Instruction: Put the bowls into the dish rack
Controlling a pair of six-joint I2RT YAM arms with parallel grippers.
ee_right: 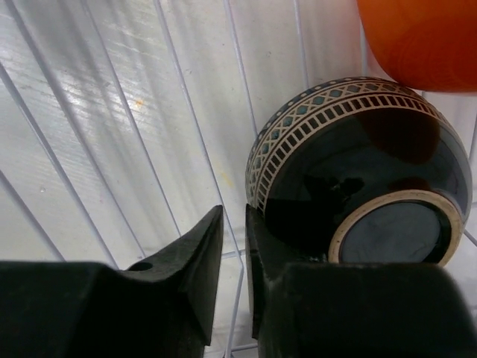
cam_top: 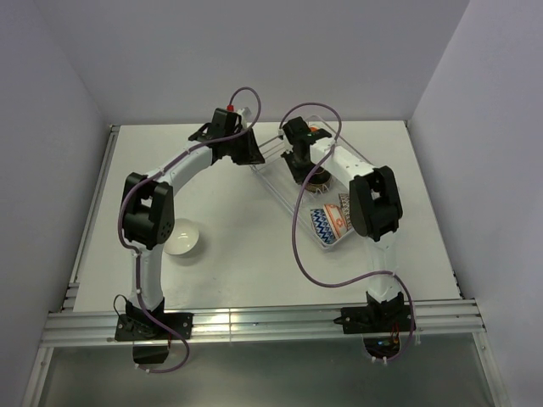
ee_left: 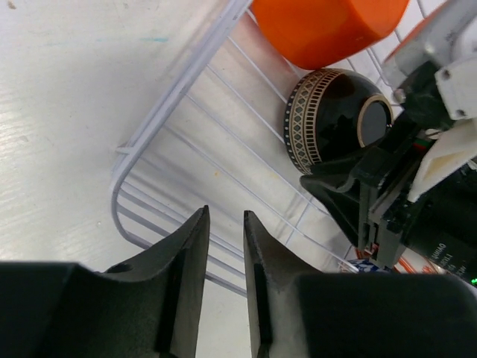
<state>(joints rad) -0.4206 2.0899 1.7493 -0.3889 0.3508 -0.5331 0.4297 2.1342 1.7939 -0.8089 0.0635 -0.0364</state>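
Note:
The dish rack (cam_top: 273, 170) lies diagonally at the table's back middle. In it, a dark brown bowl (ee_right: 358, 171) with a patterned rim band lies tipped with its foot showing, beside a plain orange-red bowl (ee_right: 421, 37). Both also show in the left wrist view: brown (ee_left: 332, 112), orange-red (ee_left: 328, 26). A blue zigzag bowl (cam_top: 324, 225) stands at the rack's near end. A white bowl (cam_top: 182, 238) sits on the table by the left arm. My right gripper (ee_right: 235, 210) is over the rack wires, its right finger against the brown bowl's rim, nothing between the jaws. My left gripper (ee_left: 226, 214) hovers over the rack's far-left end, empty.
The rack's rounded wire corner (ee_left: 119, 171) lies just ahead of my left fingers. My right arm's wrist (ee_left: 402, 194) is close on the left gripper's right side. Another patterned bowl (cam_top: 342, 214) leans beside the zigzag one. Walls close the table on three sides.

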